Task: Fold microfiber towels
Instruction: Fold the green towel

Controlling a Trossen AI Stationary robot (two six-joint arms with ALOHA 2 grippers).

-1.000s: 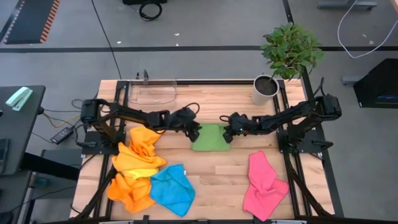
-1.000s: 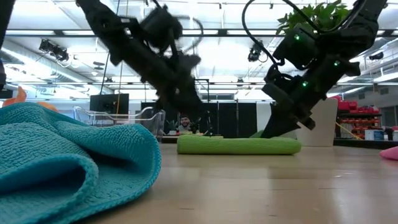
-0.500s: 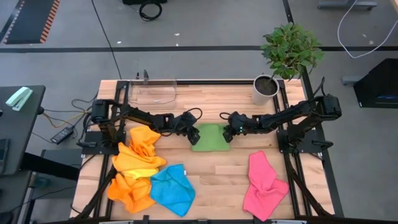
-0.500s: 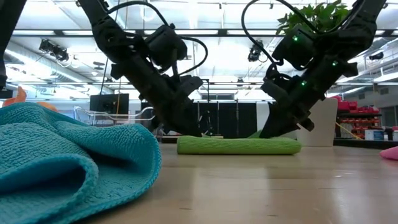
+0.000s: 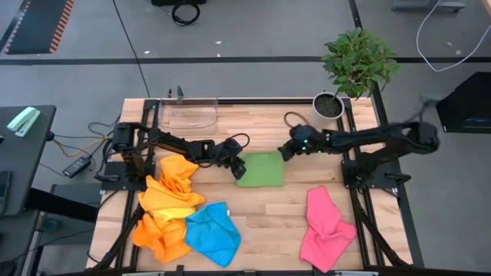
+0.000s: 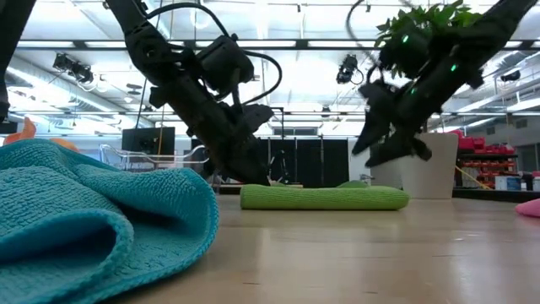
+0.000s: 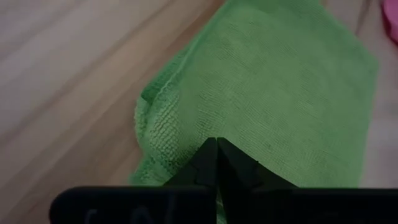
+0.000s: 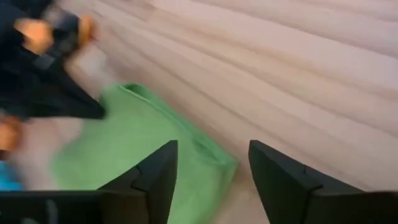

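A green towel (image 5: 261,169), folded flat, lies mid-table; in the low view the green towel (image 6: 325,198) shows as a low roll. My left gripper (image 5: 237,165) is down on its left edge, shut, its tips (image 7: 216,144) on the cloth. My right gripper (image 5: 286,152) hangs open above the table by the towel's far right corner (image 8: 217,163), touching nothing. Loose towels lie in heaps: orange and yellow (image 5: 173,186), orange (image 5: 159,234), blue (image 5: 212,231), pink (image 5: 326,226). My left gripper has its shut fingertips (image 7: 205,158) on the green towel close to its left edge (image 7: 163,130), slanting down from the table's left. The tips hide the cloth between them, so one layer or several cannot be told. The towel lies flat on the table.
A clear plastic tray (image 5: 190,113) stands at the far left, a potted plant (image 5: 328,110) at the far right. The blue towel (image 6: 93,219) fills the low view's near left. Bare wood (image 5: 268,211) lies between the blue and pink towels.
My left gripper has come down onto the green towel's left edge and stayed there. My right gripper has let go of the towel's right side, opened, and risen toward the far right. The towel lies where it was.
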